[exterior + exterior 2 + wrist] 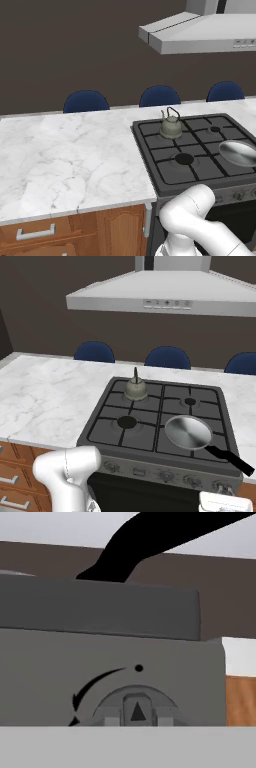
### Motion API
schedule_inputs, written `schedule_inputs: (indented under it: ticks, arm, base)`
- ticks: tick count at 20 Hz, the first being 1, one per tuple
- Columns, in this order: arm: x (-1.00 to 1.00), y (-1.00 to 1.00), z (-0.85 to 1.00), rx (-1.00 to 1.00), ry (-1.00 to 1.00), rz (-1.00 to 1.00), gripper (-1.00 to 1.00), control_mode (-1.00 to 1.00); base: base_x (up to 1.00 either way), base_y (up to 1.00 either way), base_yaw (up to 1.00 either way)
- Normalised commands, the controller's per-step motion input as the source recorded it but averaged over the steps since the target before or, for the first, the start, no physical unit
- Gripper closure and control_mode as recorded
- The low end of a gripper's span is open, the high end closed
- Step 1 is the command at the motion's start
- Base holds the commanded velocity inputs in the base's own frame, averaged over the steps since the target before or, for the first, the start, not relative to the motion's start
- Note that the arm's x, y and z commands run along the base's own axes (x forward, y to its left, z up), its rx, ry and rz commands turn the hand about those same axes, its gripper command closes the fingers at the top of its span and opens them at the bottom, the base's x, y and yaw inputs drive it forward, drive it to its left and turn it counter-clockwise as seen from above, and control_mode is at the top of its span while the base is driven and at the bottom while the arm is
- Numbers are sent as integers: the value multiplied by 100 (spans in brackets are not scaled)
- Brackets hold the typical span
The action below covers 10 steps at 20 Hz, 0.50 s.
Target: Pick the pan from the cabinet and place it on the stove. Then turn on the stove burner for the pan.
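While on stove [150, 421], shiny round pan [187, 432], black handle [231, 458]

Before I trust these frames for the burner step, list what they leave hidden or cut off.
- Pan: left base view, frame's right edge cuts it off.
- Knob: hand view, lower half under the bottom band.
- Pan handle: hand view, far end leaves the top edge.
- Hand: fingertips can't be made out.
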Motion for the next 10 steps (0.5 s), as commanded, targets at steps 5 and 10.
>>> schedule_inputs:
  ticks: [5,10]
  arm:
    - [-10,0,0,-25,-17,2,100,-100]
    - [-8,0,0,-29,-15,4,100,-100]
  base:
    - [0,0,0]
    - [0,0,0]
